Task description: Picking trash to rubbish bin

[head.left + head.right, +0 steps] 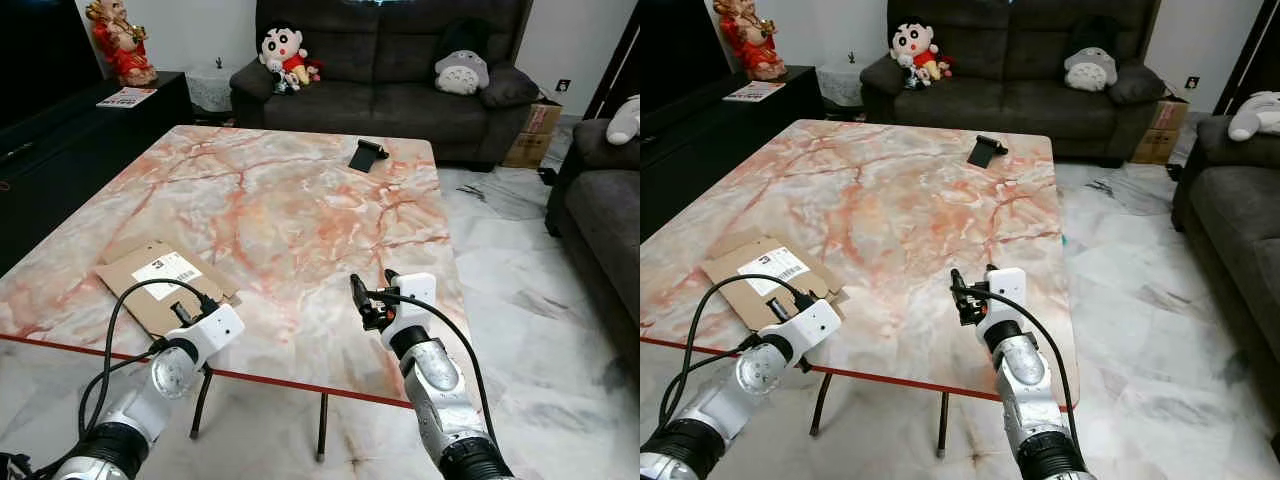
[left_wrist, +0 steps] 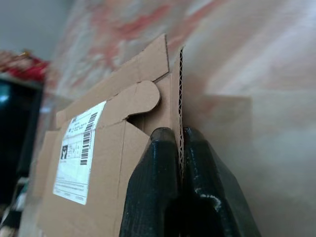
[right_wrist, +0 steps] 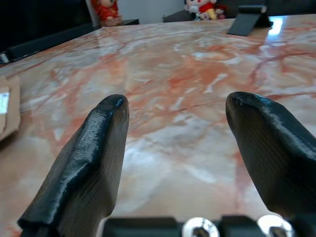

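The left end effector point(image 2: 178, 163) has its two black fingers pressed together on the near edge of the cardboard point(image 1: 160, 280), the corrugated edge pinched between them. The right end effector point(image 1: 372, 290) is wide open, holding nothing, its fingers point(image 3: 98, 148) poised just above the bare marble of the table point(image 1: 280, 200) near the front edge, at about 5 o'clock on the tabletop.

The cardboard is a flattened brown box lying flat at about 7 o'clock on the table, close to the near left corner. It carries a white shipping label point(image 1: 165, 268) with a barcode; the print is too small to read. A curved flap and a cut slot show in the left wrist view, where everything past the cardboard is blurred.

Farther off, at about 1 o'clock, a small black stand point(image 1: 366, 154) sits near the far edge of the table. Beyond that is a dark sofa point(image 1: 400, 60) with several soft toys on it. A red figurine point(image 1: 120, 40) stands on a low black cabinet at 11 o'clock, its top cut off by the frame.
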